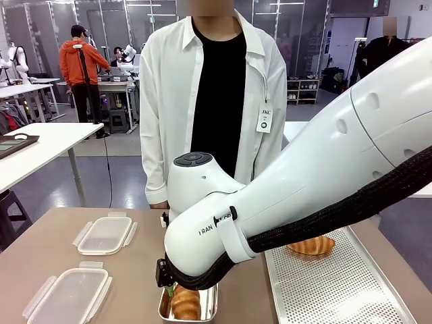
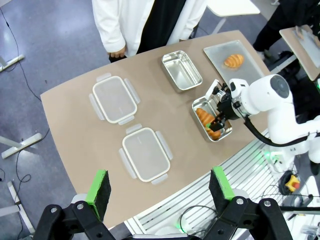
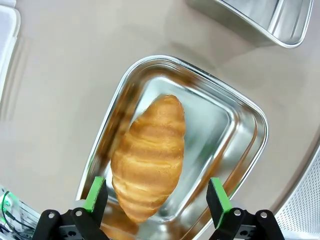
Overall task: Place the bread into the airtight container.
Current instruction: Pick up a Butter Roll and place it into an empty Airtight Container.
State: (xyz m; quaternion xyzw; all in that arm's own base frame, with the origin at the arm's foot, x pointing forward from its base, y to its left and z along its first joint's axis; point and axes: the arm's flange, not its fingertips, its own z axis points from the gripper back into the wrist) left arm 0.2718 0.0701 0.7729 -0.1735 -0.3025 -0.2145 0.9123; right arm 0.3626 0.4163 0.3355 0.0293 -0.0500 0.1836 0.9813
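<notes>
A golden bread (image 3: 150, 155) lies lengthwise in a steel airtight container (image 3: 240, 130) near the table's front edge. My right gripper (image 3: 156, 195) hangs just above it, open, with a green pad on each side of the loaf. In the front view the same bread (image 1: 185, 304) sits in the container (image 1: 209, 307) under the right gripper (image 1: 169, 287), whose fingertips are largely hidden by the arm. My left gripper (image 2: 160, 186) stands open high above the table, holding nothing. From there the bread (image 2: 204, 116) and its container (image 2: 226, 134) appear at the right.
Another bread (image 1: 312, 246) rests on a perforated metal tray (image 1: 337, 290) at the right. An empty steel container (image 2: 181, 70) stands farther back. Two clear plastic lids (image 1: 104, 234) (image 1: 67, 295) lie on the left. A person (image 1: 212, 94) stands at the far edge.
</notes>
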